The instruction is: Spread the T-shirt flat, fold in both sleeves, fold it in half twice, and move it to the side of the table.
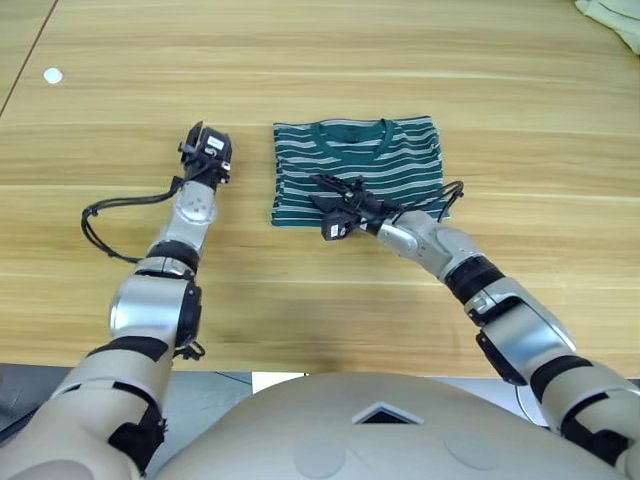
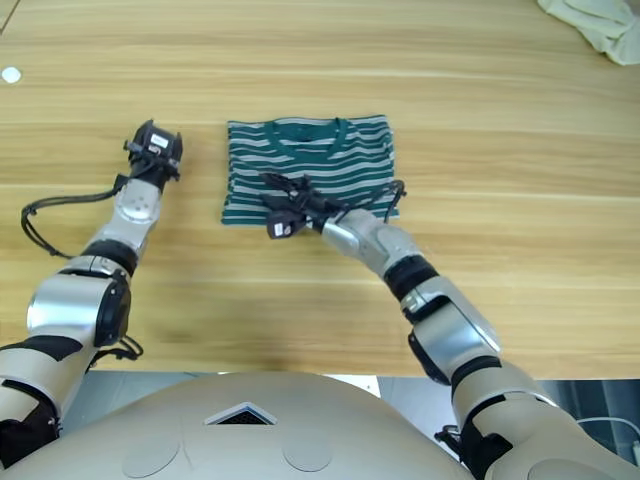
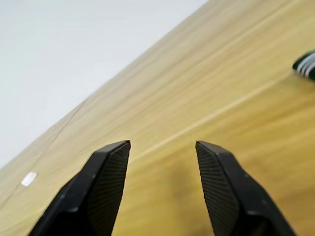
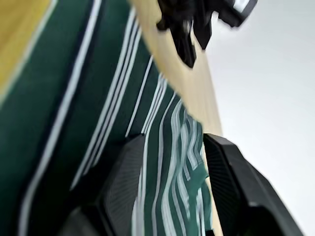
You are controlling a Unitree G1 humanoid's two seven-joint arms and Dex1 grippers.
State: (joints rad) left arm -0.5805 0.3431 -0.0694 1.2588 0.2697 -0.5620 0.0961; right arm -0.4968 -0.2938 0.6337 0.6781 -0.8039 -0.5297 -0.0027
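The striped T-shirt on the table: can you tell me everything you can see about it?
The T-shirt is soft-looking knit, dark green with thin white stripes and a plain green round neckline. It lies folded into a compact rectangle, neckline up at the far edge, flat on the wooden table. The open right gripper is low over its near left part; actual contact is unclear. The open left gripper stands apart, to its left.

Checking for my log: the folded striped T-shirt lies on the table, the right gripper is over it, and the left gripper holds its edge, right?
Not the last part. The left wrist view shows the left gripper open over the table, holding nothing, beside the T-shirt. The right gripper is over it.
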